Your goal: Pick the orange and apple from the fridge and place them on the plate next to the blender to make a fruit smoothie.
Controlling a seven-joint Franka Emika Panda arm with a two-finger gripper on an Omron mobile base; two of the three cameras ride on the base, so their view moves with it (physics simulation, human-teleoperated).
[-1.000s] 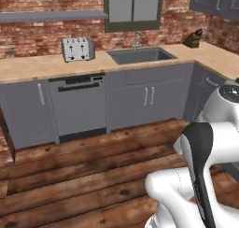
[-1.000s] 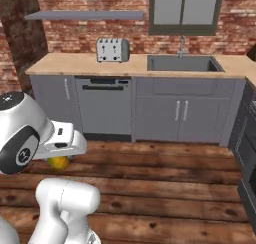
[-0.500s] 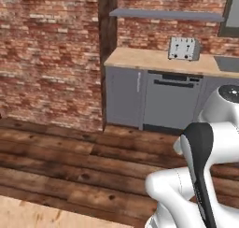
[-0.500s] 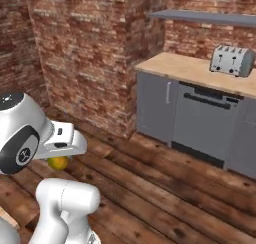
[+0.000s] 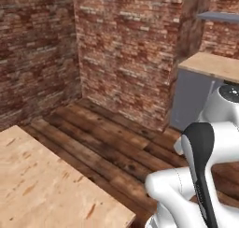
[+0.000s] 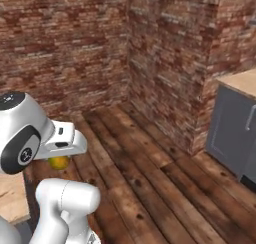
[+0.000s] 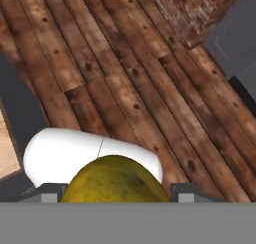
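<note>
Base swung round: sink, toaster and dishwasher run gone from both base views, brick corner [image 5: 121, 59] and plank floor [image 6: 150, 158] ahead instead. Camera moved, not things. Judged: transit leg toward plate, orange still to deliver, apple still to fetch.

End effector [image 7: 114, 195] clamped on orange [image 7: 115, 184], tucked low beside arm; same fruit seen under hand [image 6: 59, 162].

Orange round, dull yellow-green, mottled skin. Bench [image 5: 42, 189] pale wood, flat, matte. Brick rough; floor dark, knotted.
</note>
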